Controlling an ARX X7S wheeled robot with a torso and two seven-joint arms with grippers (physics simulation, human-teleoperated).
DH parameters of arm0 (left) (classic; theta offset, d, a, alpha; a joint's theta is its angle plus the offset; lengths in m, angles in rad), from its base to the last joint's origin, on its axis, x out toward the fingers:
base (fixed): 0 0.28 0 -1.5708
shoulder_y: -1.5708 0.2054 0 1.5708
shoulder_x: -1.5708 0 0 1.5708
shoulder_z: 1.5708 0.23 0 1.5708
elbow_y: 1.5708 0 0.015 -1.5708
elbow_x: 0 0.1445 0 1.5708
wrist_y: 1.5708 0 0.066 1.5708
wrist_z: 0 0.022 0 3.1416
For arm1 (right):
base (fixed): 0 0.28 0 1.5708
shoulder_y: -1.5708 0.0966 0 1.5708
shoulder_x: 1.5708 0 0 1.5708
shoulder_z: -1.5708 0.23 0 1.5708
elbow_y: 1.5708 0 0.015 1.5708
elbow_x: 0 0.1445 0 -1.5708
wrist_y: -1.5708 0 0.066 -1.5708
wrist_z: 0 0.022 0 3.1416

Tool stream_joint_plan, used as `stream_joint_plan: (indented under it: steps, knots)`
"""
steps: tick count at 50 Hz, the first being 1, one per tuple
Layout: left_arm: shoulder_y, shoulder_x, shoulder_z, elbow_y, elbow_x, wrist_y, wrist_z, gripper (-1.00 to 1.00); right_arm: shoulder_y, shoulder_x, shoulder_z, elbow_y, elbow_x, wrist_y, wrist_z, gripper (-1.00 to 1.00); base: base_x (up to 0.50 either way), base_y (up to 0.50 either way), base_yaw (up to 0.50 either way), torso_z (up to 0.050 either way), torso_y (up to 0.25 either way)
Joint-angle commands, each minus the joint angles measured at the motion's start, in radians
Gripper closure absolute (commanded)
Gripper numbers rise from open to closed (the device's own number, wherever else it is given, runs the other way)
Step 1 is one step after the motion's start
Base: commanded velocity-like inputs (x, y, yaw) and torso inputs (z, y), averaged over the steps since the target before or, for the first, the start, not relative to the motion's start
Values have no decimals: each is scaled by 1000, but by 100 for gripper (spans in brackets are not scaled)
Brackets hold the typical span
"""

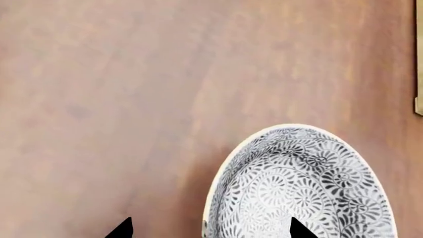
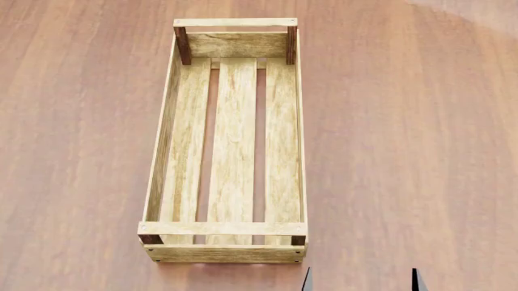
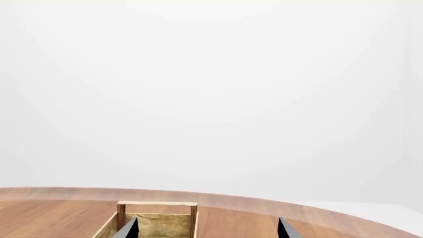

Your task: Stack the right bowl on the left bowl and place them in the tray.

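Note:
One white bowl (image 1: 304, 188) with a grey floral pattern sits on the wooden table, seen only in the left wrist view. I cannot tell which bowl it is. My left gripper (image 1: 211, 229) is open and straddles its rim, one fingertip (image 1: 300, 229) over the inside and the other over bare table. The tray (image 2: 166, 121), a long light-wood slatted crate, lies empty in the middle of the head view. My right gripper (image 2: 362, 282) is open just off the tray's near right corner, holding nothing. In the right wrist view the tray's end (image 3: 157, 224) shows past the open right gripper (image 3: 208, 230).
The reddish-brown table (image 2: 404, 151) spreads around the tray on all sides. A strip of the tray's edge (image 1: 419, 59) shows at the border of the left wrist view. No bowl appears in the head view. A white backdrop lies beyond the table's far edge (image 3: 264, 201).

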Motion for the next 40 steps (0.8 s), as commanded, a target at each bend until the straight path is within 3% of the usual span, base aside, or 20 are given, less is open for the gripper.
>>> stream_joint_plan:
  steps: [1,2,23,40]
  knots:
    - [-3,21,-5,-7,31,31,31,-100,4,-15,15,5,-20,-1,-18,-100,0,0,0,0,0]
    - [-2,20,-4,-5,35,32,30,100,5,-14,14,6,-20,-3,-18,-100,0,0,0,0,0]
    - [21,6,-1,45,90,82,40,100,10,-14,5,13,-25,11,-12,-100,0,0,0,0,0]
    - [111,-72,-102,334,183,184,-14,100,3,-5,5,14,-15,-1,-6,-100,0,0,0,0,0]
